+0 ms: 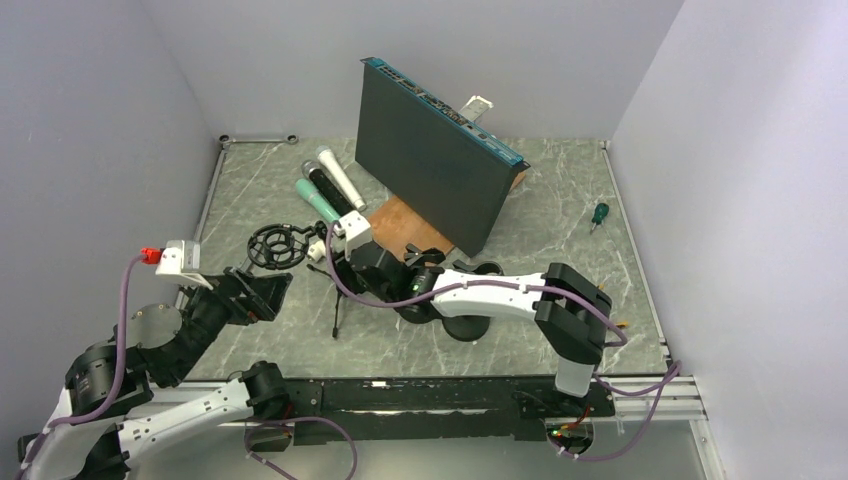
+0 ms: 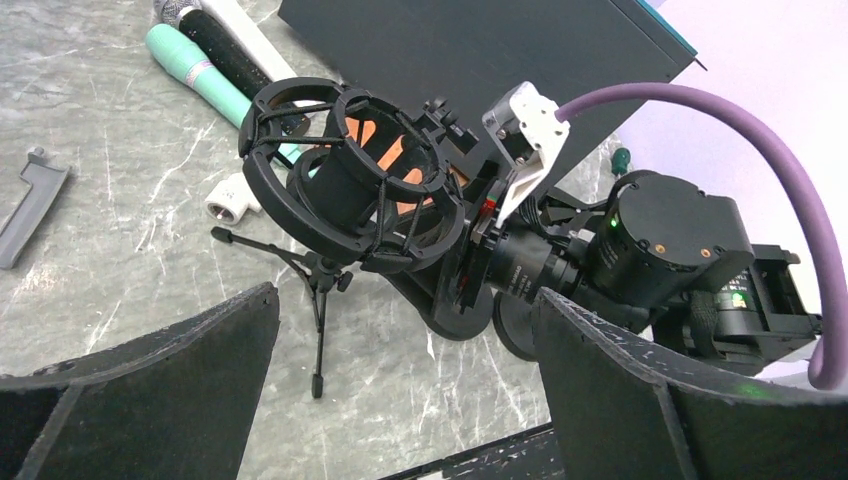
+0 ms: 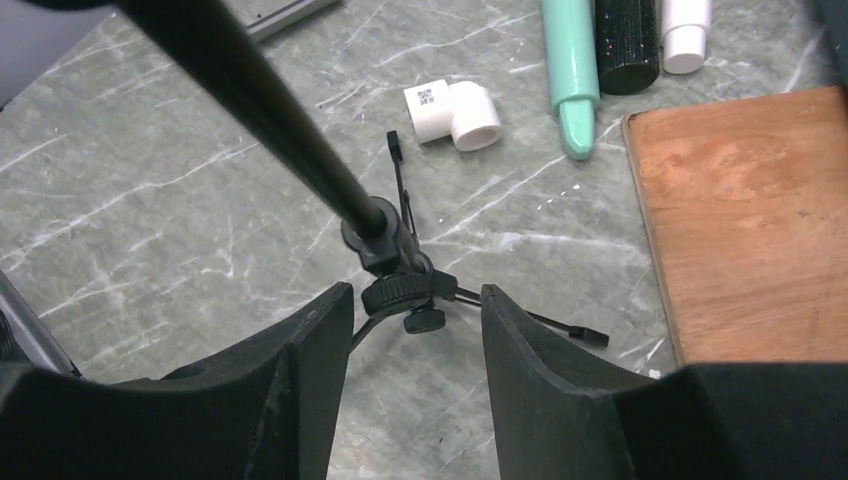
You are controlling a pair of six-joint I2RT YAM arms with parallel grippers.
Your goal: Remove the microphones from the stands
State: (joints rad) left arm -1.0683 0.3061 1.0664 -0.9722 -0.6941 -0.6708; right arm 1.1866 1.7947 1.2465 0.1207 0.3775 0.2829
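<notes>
A small black tripod stand (image 3: 400,285) carries a round black shock mount (image 2: 300,150). In the top view the mount (image 1: 277,246) is left of centre. My right gripper (image 3: 415,300) is well above the stand's hub. Its two fingers are apart above the hub, so it is open and holds nothing. My left gripper (image 2: 405,300) stands wide open in front of the mount, apart from it, with the mount and stand in view between its fingers.
Teal (image 1: 318,203), black and white (image 1: 340,178) microphones lie side by side behind the stand. Nearby are a white pipe elbow (image 3: 455,113), a wooden board (image 3: 745,220), a tall dark rack unit (image 1: 430,160), a grey bracket (image 2: 30,205) and a green screwdriver (image 1: 599,215).
</notes>
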